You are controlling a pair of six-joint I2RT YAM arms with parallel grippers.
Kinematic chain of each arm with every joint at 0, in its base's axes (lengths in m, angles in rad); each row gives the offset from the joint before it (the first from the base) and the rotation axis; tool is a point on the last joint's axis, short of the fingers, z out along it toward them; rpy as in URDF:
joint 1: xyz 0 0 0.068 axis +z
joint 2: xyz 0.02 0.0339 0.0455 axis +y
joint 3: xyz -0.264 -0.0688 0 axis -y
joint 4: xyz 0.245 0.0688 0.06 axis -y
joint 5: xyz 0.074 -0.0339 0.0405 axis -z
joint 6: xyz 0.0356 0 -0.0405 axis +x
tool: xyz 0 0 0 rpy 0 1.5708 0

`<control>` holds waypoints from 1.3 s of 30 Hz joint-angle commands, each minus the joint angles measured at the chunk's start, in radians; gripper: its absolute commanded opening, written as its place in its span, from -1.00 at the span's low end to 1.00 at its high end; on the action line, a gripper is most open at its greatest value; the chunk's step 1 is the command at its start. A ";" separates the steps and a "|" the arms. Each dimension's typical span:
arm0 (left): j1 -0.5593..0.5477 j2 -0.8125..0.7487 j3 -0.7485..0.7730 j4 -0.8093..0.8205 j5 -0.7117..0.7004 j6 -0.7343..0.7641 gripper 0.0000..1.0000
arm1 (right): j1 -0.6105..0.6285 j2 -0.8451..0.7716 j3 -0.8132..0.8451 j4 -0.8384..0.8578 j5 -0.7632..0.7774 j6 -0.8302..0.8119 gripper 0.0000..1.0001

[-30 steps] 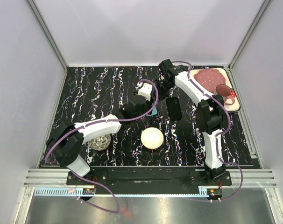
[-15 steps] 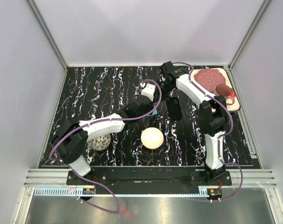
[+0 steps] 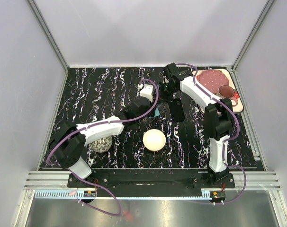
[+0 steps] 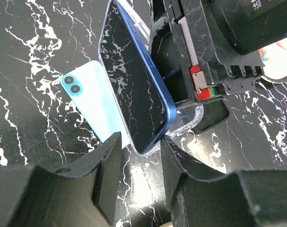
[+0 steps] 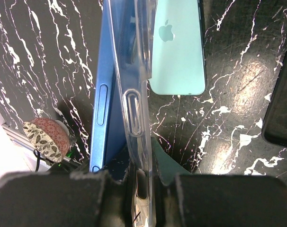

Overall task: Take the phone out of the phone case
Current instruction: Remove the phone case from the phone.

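Observation:
A blue phone [image 4: 134, 85] with a dark screen stands on edge, partly peeled out of its clear case [image 4: 194, 112]. My right gripper [image 5: 141, 165] is shut on the clear case's [image 5: 134, 94] edge, and the blue phone [image 5: 102, 109] leans away to the left of it. My left gripper [image 4: 141, 151] is partly shut, its fingers on either side of the phone's lower end. In the top view both grippers meet mid-table, left gripper [image 3: 152, 98] and right gripper [image 3: 165, 92].
A light blue phone [image 4: 94, 109] lies face down under the held one. A black phone [image 3: 176, 109] lies just right of it. A cream ball [image 3: 154, 140] and a patterned ball [image 3: 101, 144] sit nearer. A tray [image 3: 238, 106] with a plate and a cup stands at the far right.
Both wrists have shifted only slightly around the phone. The right gripper moved a little to the right; the left wrist edged forward, then back. The right grip looks unchanged; the left gripper has closed partway.

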State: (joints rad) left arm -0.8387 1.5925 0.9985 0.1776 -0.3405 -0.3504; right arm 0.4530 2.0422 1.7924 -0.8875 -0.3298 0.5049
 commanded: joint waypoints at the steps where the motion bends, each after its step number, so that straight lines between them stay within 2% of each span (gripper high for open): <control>1: 0.067 -0.031 0.035 0.077 -0.170 -0.007 -0.21 | 0.041 -0.085 -0.016 -0.171 -0.031 -0.060 -1.00; 3: 0.059 -0.025 0.048 0.074 -0.192 0.007 -0.24 | 0.050 -0.083 -0.013 -0.175 -0.025 -0.059 -1.00; 6: 0.009 -0.005 0.084 0.074 -0.285 0.103 -0.17 | 0.070 -0.073 -0.002 -0.188 -0.015 -0.058 -1.00; 7: -0.014 0.006 0.088 0.097 -0.336 0.158 -0.14 | 0.073 -0.070 0.002 -0.192 -0.014 -0.060 -1.00; 12: -0.042 -0.006 0.054 0.189 -0.402 0.249 -0.14 | 0.079 -0.054 0.015 -0.200 0.000 -0.057 -1.00; 18: -0.054 -0.013 0.028 0.247 -0.405 0.330 -0.11 | 0.079 -0.040 0.022 -0.199 -0.008 -0.054 -1.00; 27: -0.054 0.030 0.008 0.238 -0.419 0.324 -0.29 | 0.081 -0.060 0.032 -0.191 -0.074 -0.065 -1.00; 30: -0.050 0.029 -0.023 0.255 -0.417 0.327 -0.45 | 0.081 -0.068 0.021 -0.179 -0.089 -0.062 -1.00; 31: -0.039 0.023 -0.026 0.250 -0.414 0.318 -0.62 | 0.079 -0.066 0.019 -0.177 -0.087 -0.062 -1.00; 33: -0.020 0.014 -0.032 0.223 -0.375 0.276 -0.79 | 0.081 -0.066 0.013 -0.179 -0.087 -0.060 -1.00; 34: -0.001 0.000 -0.034 0.215 -0.359 0.262 -0.97 | 0.081 -0.065 0.009 -0.177 -0.081 -0.060 -1.00; 39: 0.047 -0.041 -0.037 0.178 -0.282 0.251 -1.00 | 0.081 -0.059 -0.018 -0.177 -0.052 -0.060 -1.00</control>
State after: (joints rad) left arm -0.9157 1.6096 0.9657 0.3279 -0.5381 -0.1020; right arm 0.5041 2.0415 1.7988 -0.8719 -0.2913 0.5190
